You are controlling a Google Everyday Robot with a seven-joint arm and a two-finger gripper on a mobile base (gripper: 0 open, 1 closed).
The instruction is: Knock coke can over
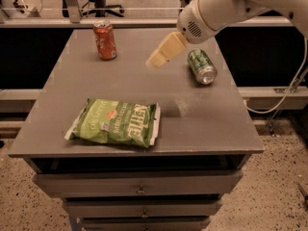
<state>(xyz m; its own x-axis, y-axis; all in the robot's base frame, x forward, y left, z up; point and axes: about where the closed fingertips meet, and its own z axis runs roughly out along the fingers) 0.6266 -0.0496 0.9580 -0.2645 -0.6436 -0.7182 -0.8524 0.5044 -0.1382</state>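
Coke can (105, 41), back-left corner: red-orange, white lettering. Other can (202, 66): green. Bag (115, 121): green. Counter (207, 121): grey. Gripper (155, 61), over back middle: cream.
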